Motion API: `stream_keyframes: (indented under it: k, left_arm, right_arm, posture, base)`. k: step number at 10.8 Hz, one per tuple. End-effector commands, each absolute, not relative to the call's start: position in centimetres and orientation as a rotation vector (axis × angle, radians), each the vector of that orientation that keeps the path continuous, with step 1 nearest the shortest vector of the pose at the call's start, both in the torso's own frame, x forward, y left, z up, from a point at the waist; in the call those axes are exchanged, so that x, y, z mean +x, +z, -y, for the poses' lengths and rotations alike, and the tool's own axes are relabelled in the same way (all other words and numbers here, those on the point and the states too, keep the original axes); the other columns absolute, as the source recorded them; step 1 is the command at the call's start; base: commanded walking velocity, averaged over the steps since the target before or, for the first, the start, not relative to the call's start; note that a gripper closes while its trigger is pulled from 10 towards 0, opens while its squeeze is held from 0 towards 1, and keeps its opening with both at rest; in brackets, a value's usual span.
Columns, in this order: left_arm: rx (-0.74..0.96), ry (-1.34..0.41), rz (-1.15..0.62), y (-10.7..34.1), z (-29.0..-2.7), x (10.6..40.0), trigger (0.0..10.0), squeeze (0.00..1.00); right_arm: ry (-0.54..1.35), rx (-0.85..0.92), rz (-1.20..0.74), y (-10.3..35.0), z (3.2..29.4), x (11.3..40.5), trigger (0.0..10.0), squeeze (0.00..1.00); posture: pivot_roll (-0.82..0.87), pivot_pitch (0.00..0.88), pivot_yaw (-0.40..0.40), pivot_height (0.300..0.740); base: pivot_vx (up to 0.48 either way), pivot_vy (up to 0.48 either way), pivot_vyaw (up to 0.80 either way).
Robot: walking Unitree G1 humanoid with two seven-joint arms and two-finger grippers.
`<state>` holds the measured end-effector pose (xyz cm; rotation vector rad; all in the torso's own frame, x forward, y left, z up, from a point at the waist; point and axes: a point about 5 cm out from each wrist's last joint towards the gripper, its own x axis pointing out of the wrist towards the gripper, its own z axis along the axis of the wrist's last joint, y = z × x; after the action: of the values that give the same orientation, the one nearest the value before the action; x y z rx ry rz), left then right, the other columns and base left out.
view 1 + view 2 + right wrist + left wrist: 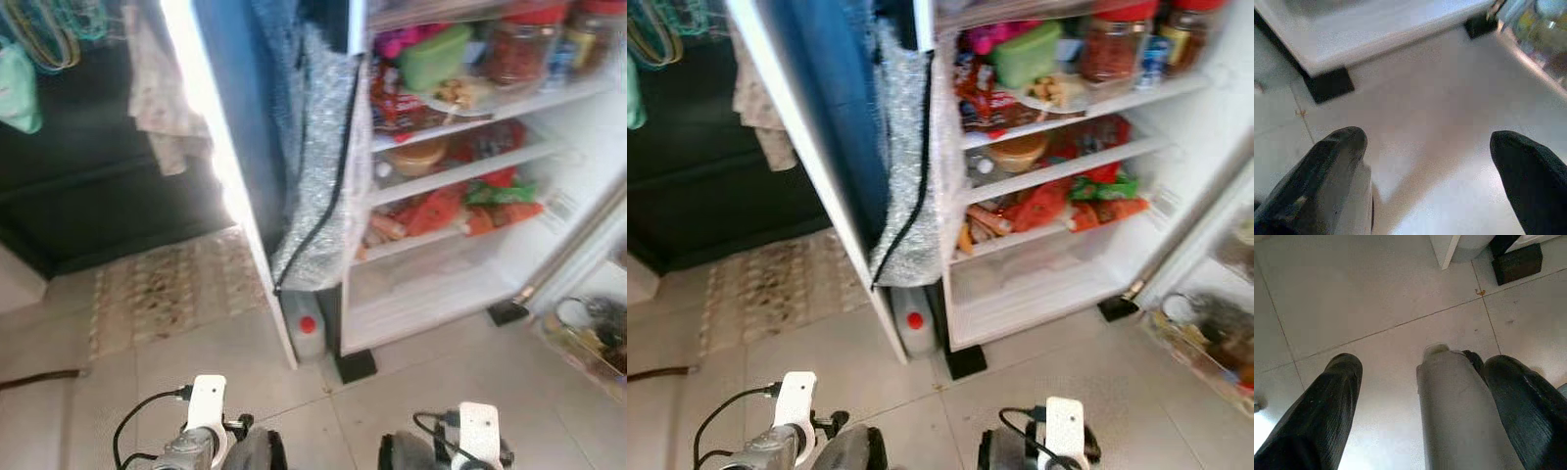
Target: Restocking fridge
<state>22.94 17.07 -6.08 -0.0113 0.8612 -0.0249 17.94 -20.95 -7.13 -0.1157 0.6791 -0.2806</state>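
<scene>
The fridge [441, 294] stands open ahead of me, its shelves [460, 171] packed with red packets, jars and a green box [436, 54]. The bottom compartment [421, 279] looks bare. Both arms are low near the tiled floor. My left gripper [1425, 363] is open, and nothing lies between its fingers. My right gripper [1427, 137] is open wide over the floor in front of the fridge base. In the left eye view the left gripper [257, 452] and right gripper [402, 452] sit at the lower edge.
A white jug with a red cap [307, 328] stands on the floor beside the fridge's black foot block [355, 364]. The fridge door [578, 245] swings out at right, with door-shelf items [593, 343]. A silver padded cover with a black cable [318, 176] hangs at left. A rug [171, 289] lies further left.
</scene>
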Motion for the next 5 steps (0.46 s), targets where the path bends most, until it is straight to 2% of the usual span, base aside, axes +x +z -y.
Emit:
stream_keyframes:
  k: [1,2,3,4,5]
  left_arm:
    - [-0.008,-0.015,-0.887,-6.4,-17.6,22.3,10.0,0.0]
    - [-0.014,-0.016,-0.883,-6.4,-17.6,22.4,10.0,0.0]
    - [-0.007,-0.023,-0.881,-6.4,-17.6,22.4,10.0,0.0]
    - [-0.019,-0.017,-0.878,-6.4,-17.6,22.4,10.0,0.0]
    - [-0.026,-0.012,-0.875,-6.4,-17.6,22.4,10.0,0.0]
  right_arm:
    - [-0.285,-0.154,-0.628,-6.9,20.7,17.7,10.0,0.0]
    - [-0.375,-0.146,-0.523,-5.6,22.4,18.8,10.0,0.0]
    - [-0.384,-0.218,-0.296,-1.2,26.9,22.3,10.0,0.0]
    - [-0.361,-0.525,0.016,2.0,26.6,22.9,10.0,0.0]
    - [-0.35,-0.513,0.143,2.6,24.6,22.5,10.0,0.0]
  posture:
    - [-0.09,0.062,0.074,0.647]
    - [-0.1,0.063,0.079,0.647]
    - [-0.1,0.063,0.079,0.647]
    - [-0.09,0.06,0.074,0.647]
    - [-0.08,0.06,0.07,0.647]
  base:
    - [0.0,0.0,0.0]
    - [0.0,0.0,0.0]
    - [0.0,0.0,0.0]
    - [0.0,0.0,0.0]
    - [0.0,0.0,0.0]
